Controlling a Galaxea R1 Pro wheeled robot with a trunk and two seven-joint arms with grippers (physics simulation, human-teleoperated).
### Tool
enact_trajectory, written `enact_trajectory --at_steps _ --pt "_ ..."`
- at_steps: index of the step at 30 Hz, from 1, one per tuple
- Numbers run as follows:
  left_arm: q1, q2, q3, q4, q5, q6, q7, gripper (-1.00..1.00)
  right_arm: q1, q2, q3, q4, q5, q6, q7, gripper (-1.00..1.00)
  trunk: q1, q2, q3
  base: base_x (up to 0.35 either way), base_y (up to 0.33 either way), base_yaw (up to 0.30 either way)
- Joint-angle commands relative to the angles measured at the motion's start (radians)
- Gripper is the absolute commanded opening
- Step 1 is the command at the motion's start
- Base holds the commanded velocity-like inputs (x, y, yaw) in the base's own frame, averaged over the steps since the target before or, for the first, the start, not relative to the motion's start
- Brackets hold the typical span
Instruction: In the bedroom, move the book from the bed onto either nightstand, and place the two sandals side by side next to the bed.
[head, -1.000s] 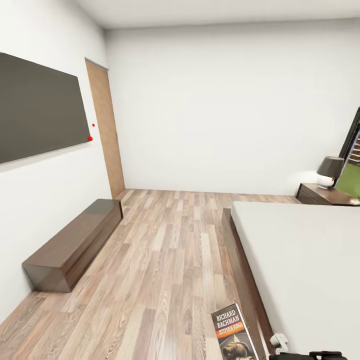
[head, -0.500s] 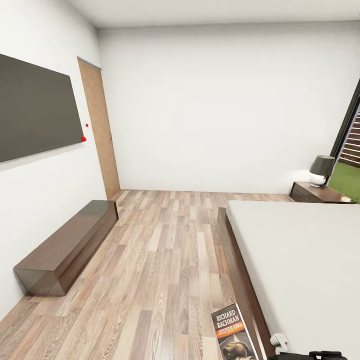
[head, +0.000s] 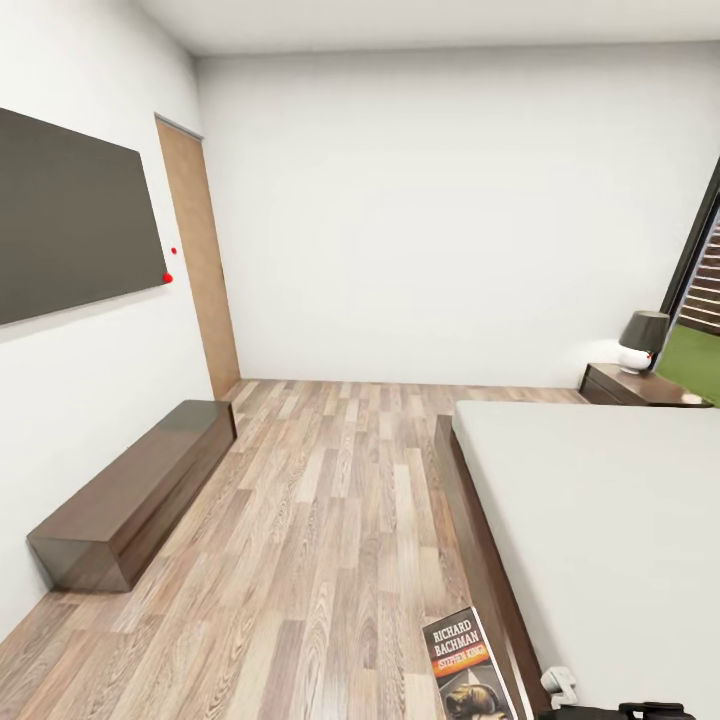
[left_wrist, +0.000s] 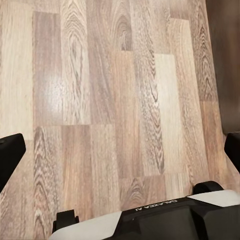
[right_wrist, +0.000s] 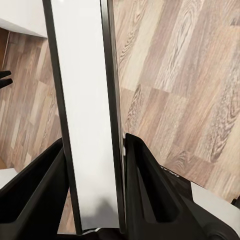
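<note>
At 6 o'clock of head view: book (head: 468, 668), spine upright, clamped edge-on between right gripper (right_wrist: 95, 200) jaws. Nightstand (head: 640, 386) far off at 2 o'clock, beyond bed (head: 600, 520). Left gripper (left_wrist: 120, 150) spread wide, empty, over floor (head: 330, 520).
</note>
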Motion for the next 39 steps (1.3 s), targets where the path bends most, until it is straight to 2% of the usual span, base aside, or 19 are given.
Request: enact_trajectory --at_steps 1,13,28,39 --pt "0.000 0.000 0.009 0.001 -0.011 -0.004 -0.002 1.00 0.000 -0.001 0.005 0.000 -0.009 0.009 0.000 -1.00 0.000 -0.001 0.000 0.000 0.000 -0.017" --pt "0.000 0.000 0.009 0.001 -0.010 -0.004 -0.002 1.00 0.000 0.000 0.005 0.000 -0.009 0.009 -0.001 -1.00 0.000 -0.001 0.008 0.000 0.000 -0.065" --pt "0.000 0.000 0.009 0.001 -0.011 -0.004 -0.002 1.00 0.000 0.001 0.006 0.000 -0.009 0.009 -0.006 -1.00 0.000 -0.001 -0.006 0.002 0.000 -0.001" --pt "0.000 0.000 0.009 0.001 -0.011 -0.004 -0.002 1.00 -0.001 0.001 0.006 0.000 -0.009 0.009 -0.006 -1.00 0.000 -0.001 -0.007 0.278 0.000 0.000"
